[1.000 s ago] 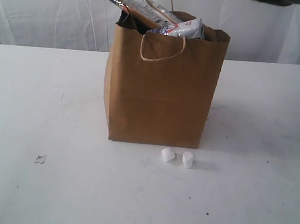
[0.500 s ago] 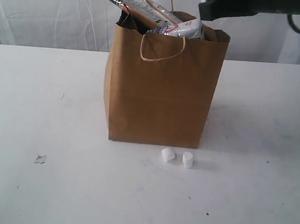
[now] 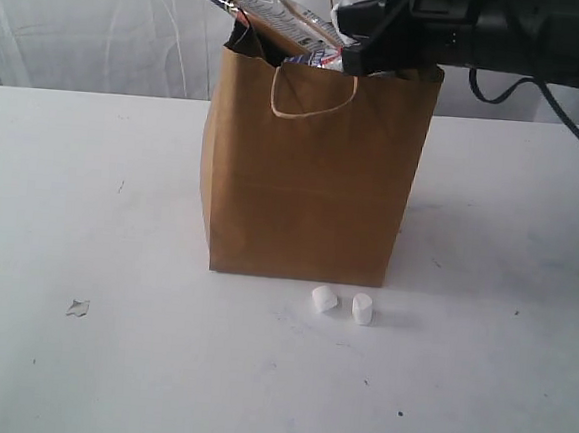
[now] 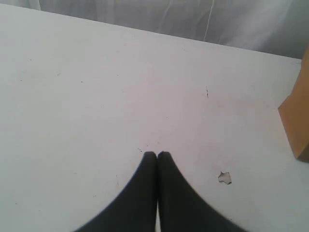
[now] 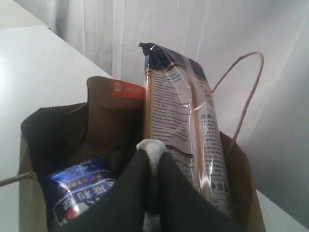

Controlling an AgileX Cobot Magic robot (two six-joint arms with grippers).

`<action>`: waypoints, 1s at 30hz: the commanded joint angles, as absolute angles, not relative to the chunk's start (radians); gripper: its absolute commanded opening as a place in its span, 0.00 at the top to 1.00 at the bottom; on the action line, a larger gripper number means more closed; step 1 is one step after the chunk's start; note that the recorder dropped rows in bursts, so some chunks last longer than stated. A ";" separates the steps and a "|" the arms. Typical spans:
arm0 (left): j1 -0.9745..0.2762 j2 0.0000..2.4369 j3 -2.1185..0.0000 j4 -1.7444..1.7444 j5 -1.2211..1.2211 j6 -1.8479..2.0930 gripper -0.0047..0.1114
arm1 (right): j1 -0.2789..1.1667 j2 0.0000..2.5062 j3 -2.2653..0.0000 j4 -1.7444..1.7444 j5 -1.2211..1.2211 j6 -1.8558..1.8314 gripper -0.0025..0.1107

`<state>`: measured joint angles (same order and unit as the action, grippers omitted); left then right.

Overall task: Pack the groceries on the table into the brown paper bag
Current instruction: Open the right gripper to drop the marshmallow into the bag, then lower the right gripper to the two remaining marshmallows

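The brown paper bag stands upright mid-table. The long dark-topped packet sticks out of its top. Inside it, the right wrist view shows the brown-orange pouch and the white-blue packet. My right gripper hangs over the bag's mouth, shut on a small white marshmallow. Two more marshmallows lie on the table in front of the bag. My left gripper is shut and empty above bare table. The bottle, can and jar are hidden.
A small torn scrap lies on the table at the front left. A bag corner shows at the edge of the left wrist view. White curtains hang behind the table.
The right arm has come in from the upper right and now reaches over the bag's mouth. The bag and the two marshmallows on the table have not moved.
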<state>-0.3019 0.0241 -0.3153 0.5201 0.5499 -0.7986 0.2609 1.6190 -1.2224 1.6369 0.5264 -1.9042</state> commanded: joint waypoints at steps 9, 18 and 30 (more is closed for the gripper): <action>-0.301 0.020 -0.311 0.525 0.547 -0.809 0.96 | 0.258 1.617 -1.225 1.734 0.435 -1.958 0.50; -0.301 0.020 -0.311 0.525 0.547 -0.809 0.96 | 0.258 1.419 -1.184 1.204 0.362 -1.447 0.50; -0.301 0.020 -0.311 0.525 0.547 -0.809 0.96 | 0.258 1.273 -1.111 -0.022 1.004 -0.182 0.98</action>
